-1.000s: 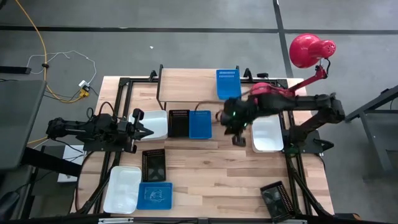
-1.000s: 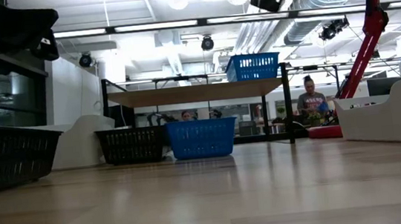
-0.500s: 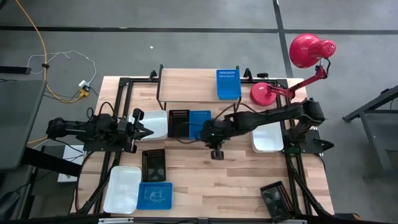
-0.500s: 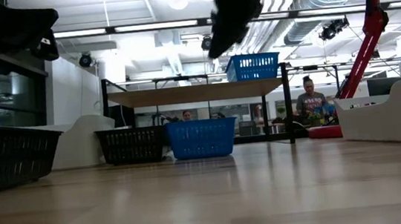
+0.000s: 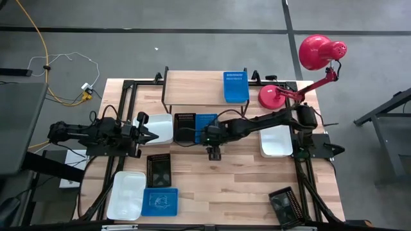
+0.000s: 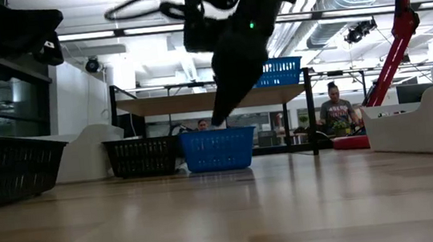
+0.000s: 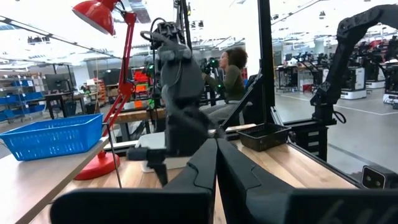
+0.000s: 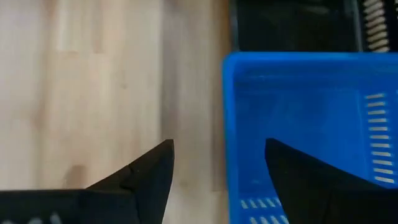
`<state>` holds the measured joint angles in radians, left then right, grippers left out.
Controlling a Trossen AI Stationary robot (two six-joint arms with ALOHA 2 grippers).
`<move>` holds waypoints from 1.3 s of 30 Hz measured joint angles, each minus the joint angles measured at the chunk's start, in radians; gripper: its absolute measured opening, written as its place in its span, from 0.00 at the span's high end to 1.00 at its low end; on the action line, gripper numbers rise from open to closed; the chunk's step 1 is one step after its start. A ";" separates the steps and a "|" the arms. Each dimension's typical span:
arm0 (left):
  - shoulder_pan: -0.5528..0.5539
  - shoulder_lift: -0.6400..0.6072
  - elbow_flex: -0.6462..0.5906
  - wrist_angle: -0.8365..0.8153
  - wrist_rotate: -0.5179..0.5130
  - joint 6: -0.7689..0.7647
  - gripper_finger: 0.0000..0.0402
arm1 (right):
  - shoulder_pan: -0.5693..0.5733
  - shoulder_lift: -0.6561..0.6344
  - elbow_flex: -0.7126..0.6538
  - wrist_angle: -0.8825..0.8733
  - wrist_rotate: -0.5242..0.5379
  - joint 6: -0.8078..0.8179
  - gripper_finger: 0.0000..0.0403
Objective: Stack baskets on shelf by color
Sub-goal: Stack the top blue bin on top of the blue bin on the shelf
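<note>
The right gripper (image 5: 207, 136) hangs over the middle of the tabletop (image 5: 237, 173), above the near rim of a blue basket (image 5: 206, 128) that stands in front of the shelf (image 5: 192, 83). Its jaws are spread wide and hold nothing; in the right wrist view one finger (image 8: 143, 177) is over bare wood and the other over the basket's inside, straddling its wall. A black slotted basket (image 5: 184, 128) sits touching that blue basket, and a white basket (image 5: 160, 128) lies beside the black one. A second blue basket (image 5: 236, 86) stands on the shelf's wood top, toward its right end.

The left gripper (image 5: 151, 133) waits at the tabletop's left side, by the white basket, its jaws pressed together and empty.

Near the front edge lie another white basket (image 5: 126, 194), a blue basket (image 5: 160, 201) and a black one (image 5: 158, 169). A further white basket (image 5: 276, 140) sits on the right, and a black basket (image 5: 286, 204) at the front right corner. A red desk lamp (image 5: 318, 54) stands at the back right.
</note>
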<state>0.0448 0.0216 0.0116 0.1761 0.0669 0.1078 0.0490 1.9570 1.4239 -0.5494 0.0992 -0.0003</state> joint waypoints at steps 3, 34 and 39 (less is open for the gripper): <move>0.000 0.000 0.000 0.000 0.000 0.000 1.00 | -0.009 0.021 0.000 0.002 0.005 -0.008 0.42; 0.000 0.000 0.000 0.000 0.000 0.000 1.00 | 0.012 -0.105 0.185 -0.403 -0.485 -0.112 0.99; 0.000 0.000 0.000 0.000 0.000 0.000 1.00 | 0.013 -0.184 0.254 -0.494 -0.767 -0.109 1.00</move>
<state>0.0448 0.0215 0.0116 0.1761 0.0670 0.1078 0.0620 1.7730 1.6782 -1.0436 -0.6675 -0.1095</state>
